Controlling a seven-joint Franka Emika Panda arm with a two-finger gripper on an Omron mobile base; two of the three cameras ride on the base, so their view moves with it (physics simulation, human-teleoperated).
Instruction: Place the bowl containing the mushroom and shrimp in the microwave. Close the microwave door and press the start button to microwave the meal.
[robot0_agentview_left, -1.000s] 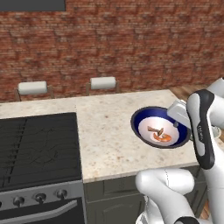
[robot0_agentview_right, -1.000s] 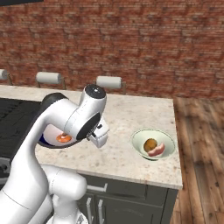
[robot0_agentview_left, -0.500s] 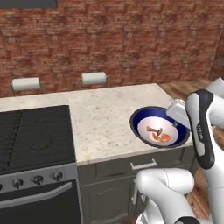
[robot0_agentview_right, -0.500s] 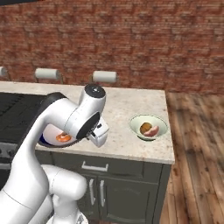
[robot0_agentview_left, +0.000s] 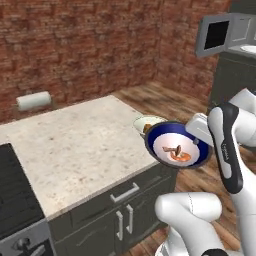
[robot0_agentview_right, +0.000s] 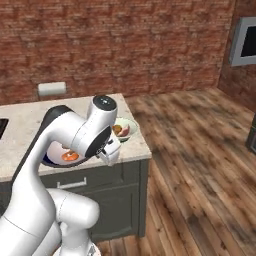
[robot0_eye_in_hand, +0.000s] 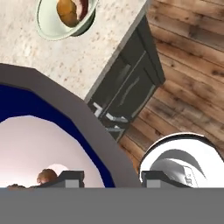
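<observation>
1. Dark grey outside, blue and white inside, the bowl (robot0_agentview_left: 178, 145) hangs in the air just off the tabletop (robot0_agentview_left: 75, 145) corner, level, with the orange shrimp (robot0_agentview_left: 179, 156) and a brown bit, likely the mushroom (robot0_eye_in_hand: 46, 176), inside.
2. Fingers (robot0_eye_in_hand: 112, 179) pinch the bowl's rim, one tip inside, one outside, so they are closed on the bowl.
3. From the bowl, the microwave (robot0_agentview_left: 239, 32) lies far off, higher and to the right, its door (robot0_agentview_left: 216, 35) swung open.
4. My judgement: the carry must go up and across the wooden floor (robot0_agentview_right: 200, 150) to that opening.
5. A pale green bowl (robot0_agentview_right: 123, 129) of other food sits on the tabletop just behind the blue one.
</observation>
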